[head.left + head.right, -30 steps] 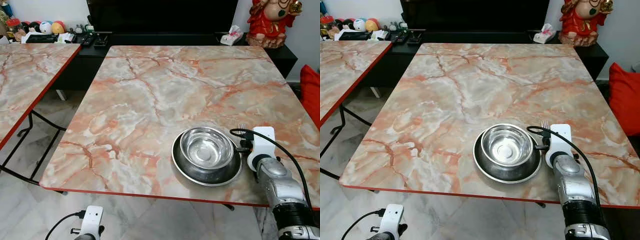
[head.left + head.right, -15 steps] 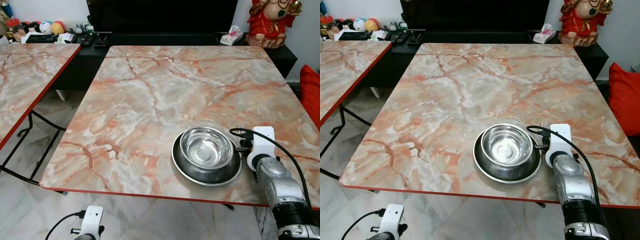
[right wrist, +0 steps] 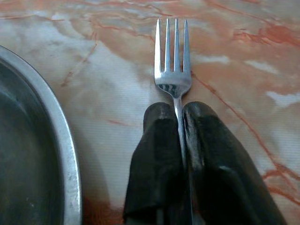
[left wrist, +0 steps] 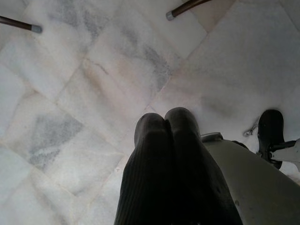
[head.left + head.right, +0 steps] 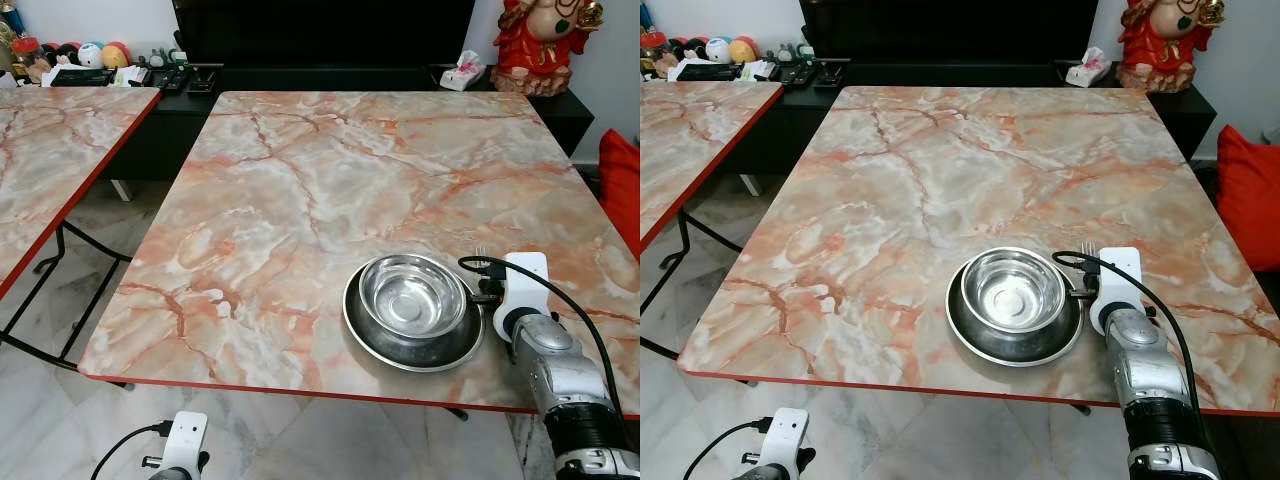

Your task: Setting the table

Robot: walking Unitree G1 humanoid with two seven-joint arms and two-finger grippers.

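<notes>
text: none readable | labels: none | numbers: none

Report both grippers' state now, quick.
Left gripper: shut, holding nothing, hanging over the floor.
Right gripper: shut on the fork, beside the plate on the table.

Occluded and cropped items, tabletop scene

Fork (image 3: 174, 77) handle hidden between right gripper (image 3: 176, 112) fingers (image 3: 157, 140); only tine tips visible past white wrist block in head views (image 5: 1089, 247). Plate (image 3: 56, 140) cut off by edge in right wrist view. Second table (image 5: 50, 160) cropped at left edge. Red cushion (image 5: 1248, 195) and red figurine (image 5: 1160, 40) cut by edges. Small clutter on black shelf (image 5: 110, 60) too small to identify. Left gripper (image 4: 166, 123) base cropped at picture bottom.
</notes>
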